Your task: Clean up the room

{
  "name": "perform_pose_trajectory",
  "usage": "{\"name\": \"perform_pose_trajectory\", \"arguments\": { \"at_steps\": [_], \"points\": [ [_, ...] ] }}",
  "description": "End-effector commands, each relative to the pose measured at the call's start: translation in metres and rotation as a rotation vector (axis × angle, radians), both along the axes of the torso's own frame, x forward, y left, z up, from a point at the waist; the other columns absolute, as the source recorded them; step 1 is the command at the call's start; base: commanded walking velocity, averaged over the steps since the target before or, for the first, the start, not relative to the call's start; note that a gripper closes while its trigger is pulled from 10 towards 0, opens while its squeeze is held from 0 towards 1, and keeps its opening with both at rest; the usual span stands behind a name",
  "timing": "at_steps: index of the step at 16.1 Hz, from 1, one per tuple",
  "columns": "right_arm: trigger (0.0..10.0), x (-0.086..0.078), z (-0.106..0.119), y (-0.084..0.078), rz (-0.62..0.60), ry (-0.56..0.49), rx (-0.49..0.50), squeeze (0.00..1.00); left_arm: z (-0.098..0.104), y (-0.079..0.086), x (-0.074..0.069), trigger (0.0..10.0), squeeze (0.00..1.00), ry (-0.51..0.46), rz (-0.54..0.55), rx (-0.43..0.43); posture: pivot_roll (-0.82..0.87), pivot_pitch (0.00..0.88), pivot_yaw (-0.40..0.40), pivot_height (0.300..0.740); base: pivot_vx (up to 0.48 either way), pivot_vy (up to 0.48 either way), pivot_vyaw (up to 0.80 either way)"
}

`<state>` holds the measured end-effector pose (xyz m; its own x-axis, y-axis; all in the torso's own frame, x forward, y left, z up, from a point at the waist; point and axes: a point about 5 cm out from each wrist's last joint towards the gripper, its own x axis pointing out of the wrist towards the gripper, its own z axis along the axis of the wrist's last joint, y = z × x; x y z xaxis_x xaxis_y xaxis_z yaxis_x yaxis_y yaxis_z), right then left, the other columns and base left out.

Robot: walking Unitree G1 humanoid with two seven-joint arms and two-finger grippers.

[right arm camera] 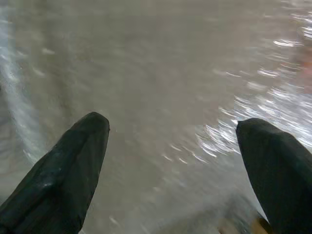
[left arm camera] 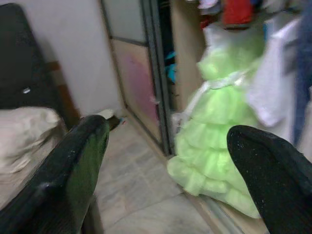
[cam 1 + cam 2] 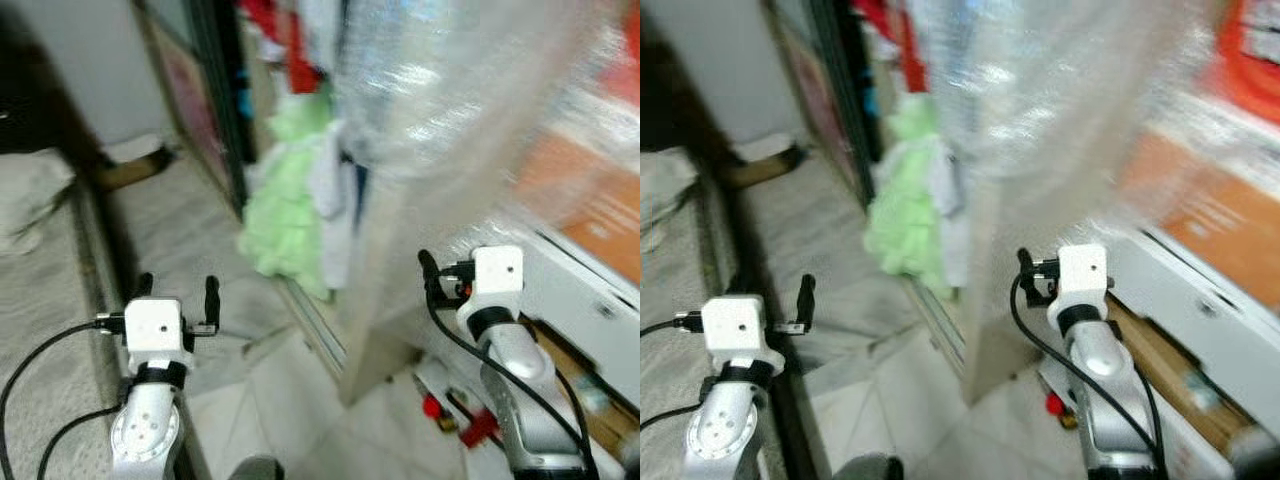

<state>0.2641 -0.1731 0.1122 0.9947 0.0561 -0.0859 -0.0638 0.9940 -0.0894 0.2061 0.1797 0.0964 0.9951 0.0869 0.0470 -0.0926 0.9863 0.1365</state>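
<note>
Green ruffled dress (image 2: 214, 141) beside wardrobe door, both pincers apart and empty, no writing readable

Green dress (image 2: 219, 146) ruffled sheer cloth; plastic wrap (image 3: 470, 110) glossy, crinkled; floor (image 3: 190, 230) matt stone tile.

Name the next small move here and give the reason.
Probably keep moving, turning left toward the bed. Both the left gripper and right gripper are open and empty; a plastic-wrapped panel stands right before the right one.
</note>
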Motion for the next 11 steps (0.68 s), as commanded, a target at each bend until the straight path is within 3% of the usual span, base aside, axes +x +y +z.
{"name": "perform_pose_trajectory", "arguments": {
  "at_steps": [1,8,11],
  "points": [
    [10.0,-0.0001,-0.0008,0.0038,0.015,0.003,0.012,0.0,-0.0001,0.003,-0.0011,10.0,0.0,0.011,0.01,0.0,-0.02,0.0,-0.021,0.74,0.0,0.0,0.8],
    [10.0,0.0012,-0.0027,0.0095,0.047,0.009,0.021,0.0,-0.0007,0.0025,-0.0022,10.0,0.0,0.022,0.019,0.002,-0.02,0.0,-0.02,0.74,0.0,0.0,0.8],
    [10.0,0.0017,-0.0023,0.0112,0.062,0.006,0.02,0.0,-0.0015,0.003,-0.0027,10.0,0.0,0.033,0.039,0.013,-0.02,0.0,-0.021,0.74,0.0,0.0,0.27]
  ]
}}
